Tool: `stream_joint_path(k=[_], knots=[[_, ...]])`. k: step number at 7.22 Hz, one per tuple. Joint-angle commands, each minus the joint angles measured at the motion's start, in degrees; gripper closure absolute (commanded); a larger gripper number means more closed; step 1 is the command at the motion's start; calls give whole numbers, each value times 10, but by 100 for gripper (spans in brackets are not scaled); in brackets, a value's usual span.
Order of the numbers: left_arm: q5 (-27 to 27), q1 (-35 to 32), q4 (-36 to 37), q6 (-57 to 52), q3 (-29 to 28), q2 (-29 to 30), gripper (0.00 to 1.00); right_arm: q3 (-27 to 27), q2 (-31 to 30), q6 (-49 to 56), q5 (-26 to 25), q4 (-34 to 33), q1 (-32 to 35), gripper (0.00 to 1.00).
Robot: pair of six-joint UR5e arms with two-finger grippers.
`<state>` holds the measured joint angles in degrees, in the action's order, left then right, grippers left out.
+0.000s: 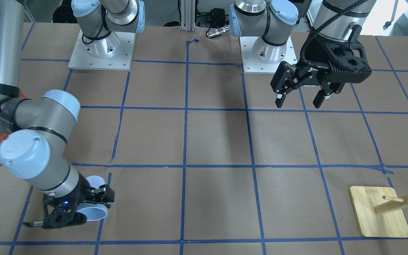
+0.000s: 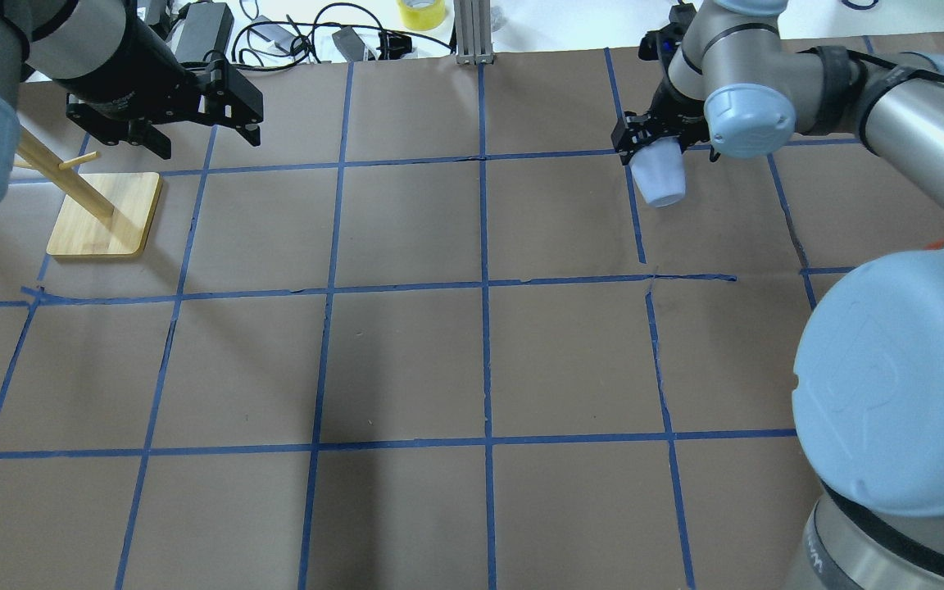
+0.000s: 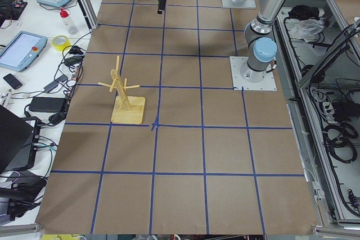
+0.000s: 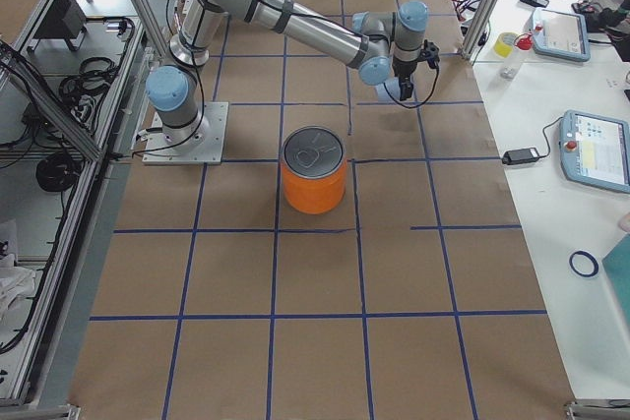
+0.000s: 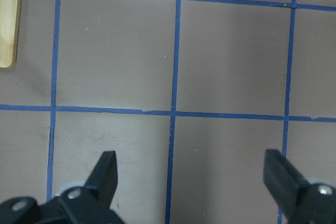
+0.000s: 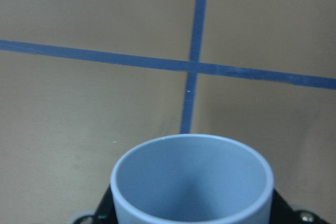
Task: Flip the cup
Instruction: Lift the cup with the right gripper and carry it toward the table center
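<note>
2 grippers: right gripper point(image 2: 664, 149) jaws pinching tilted cup point(image 2: 659, 180); left gripper point(image 1: 299, 103) jaws spread, near wooden stand point(image 1: 368, 207).

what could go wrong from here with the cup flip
1. The right gripper holds the cup tilted on its side. Being smooth and tapered, it might slide out as the wrist turns.
2. It seems low over the table, so the rim may catch it, or the cup may land tilted and tip.

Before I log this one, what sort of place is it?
Probably a robotics lab: brown paper-covered table gridded with blue tape, blue-cased teach pendants on the white side bench, loose black cables.
</note>
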<state>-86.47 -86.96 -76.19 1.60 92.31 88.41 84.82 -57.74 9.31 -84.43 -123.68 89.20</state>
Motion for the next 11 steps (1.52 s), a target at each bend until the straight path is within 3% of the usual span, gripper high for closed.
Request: stream_joint_path(k=[1,2,4,5,8,10,11], knots=[[1,0,-5,7,2,11,0,3,7,-16,-11,-24,113,100],[1,0,-6,7,2,11,0,3,7,-22,-44,-28,142,100],[-5,-1,-104,-2,-5,-2,0,3,10,-10,-48,-65,190,100],[-5,-1,-119,-3,-7,-10,0,6,10,7,-48,-66,206,100],[-9,-1,-128,-3,1,5,0,8,21,173,-40,-72,249,100],[-9,0,-130,-4,5,7,0,15,22,354,-41,-67,252,100],[-7,1,-125,-4,5,9,0,22,23,373,-37,-64,255,100]])
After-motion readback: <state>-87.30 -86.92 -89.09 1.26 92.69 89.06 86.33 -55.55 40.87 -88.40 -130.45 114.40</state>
